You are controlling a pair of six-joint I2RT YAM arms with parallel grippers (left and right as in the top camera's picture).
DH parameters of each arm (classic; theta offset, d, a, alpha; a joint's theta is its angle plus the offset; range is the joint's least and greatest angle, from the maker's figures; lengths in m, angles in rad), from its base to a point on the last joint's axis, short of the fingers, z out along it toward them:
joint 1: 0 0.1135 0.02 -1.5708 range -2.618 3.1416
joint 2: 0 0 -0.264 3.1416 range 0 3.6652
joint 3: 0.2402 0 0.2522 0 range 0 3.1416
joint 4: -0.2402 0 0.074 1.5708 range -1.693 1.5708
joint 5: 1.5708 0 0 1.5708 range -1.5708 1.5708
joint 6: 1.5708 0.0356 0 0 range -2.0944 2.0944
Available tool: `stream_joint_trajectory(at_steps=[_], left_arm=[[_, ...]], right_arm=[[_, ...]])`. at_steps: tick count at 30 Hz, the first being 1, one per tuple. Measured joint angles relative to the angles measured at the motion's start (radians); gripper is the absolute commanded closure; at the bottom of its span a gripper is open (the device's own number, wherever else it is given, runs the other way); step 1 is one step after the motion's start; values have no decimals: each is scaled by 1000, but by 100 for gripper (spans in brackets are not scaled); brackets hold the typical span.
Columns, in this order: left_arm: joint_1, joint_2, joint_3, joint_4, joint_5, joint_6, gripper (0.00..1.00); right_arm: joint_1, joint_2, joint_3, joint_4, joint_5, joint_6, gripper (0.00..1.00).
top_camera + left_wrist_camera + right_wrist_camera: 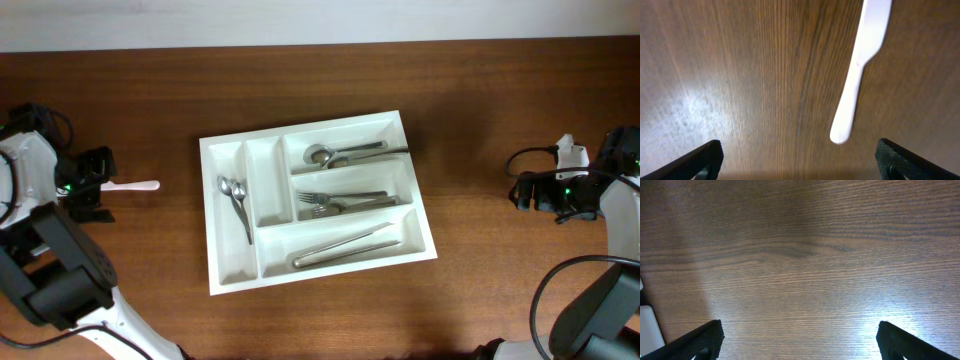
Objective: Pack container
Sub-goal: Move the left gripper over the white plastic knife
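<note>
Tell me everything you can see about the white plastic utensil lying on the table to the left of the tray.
The white utensil looks like a plastic knife: one smooth piece, a slim round-ended handle widening into a flat blade whose tip runs out of the wrist view. It lies flat on the wooden table, outside the tray and apart from it. Only the table touches it; the left gripper hovers above, jaws open.

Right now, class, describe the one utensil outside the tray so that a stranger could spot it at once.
Find the big white tray mid-table. On the wood towards the left gripper lies one utensil, alone. It is white plastic; all other cutlery is metal and sits in the tray.
</note>
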Motion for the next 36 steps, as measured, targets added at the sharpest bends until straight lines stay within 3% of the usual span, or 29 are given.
stream_joint_trajectory(at_steps=[16, 36], left_arm=[[-97, 36, 0, 75, -84, -12, 1], [-98, 124, 0, 84, -115, -56, 1]], right_arm=[[0, 0, 0, 0, 0, 0, 1], [0, 0, 0, 0, 0, 0, 1]])
